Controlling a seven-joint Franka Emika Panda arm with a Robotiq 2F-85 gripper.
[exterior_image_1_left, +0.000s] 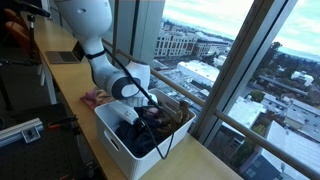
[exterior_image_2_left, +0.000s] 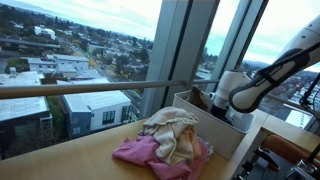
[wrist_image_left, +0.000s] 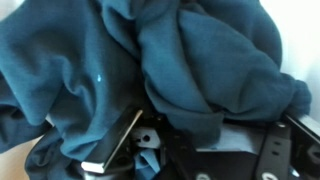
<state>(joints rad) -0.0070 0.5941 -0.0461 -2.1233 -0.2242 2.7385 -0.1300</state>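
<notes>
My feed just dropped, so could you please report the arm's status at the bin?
Gripper down in white rectangular bin, fingers against dark teal cloth; grip unclear. Pink and cream clothes heaped beside bin.

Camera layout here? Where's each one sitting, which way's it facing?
An exterior view: above the counter, looking along it toward the arm; gripper in the white bin.
An exterior view: above the counter, facing the windows over the pink cloth; arm enters from the side.
Wrist view: looks into the bin at blue cloth; fingers show.
Both exterior views share bin, pink cloth, arm.
</notes>
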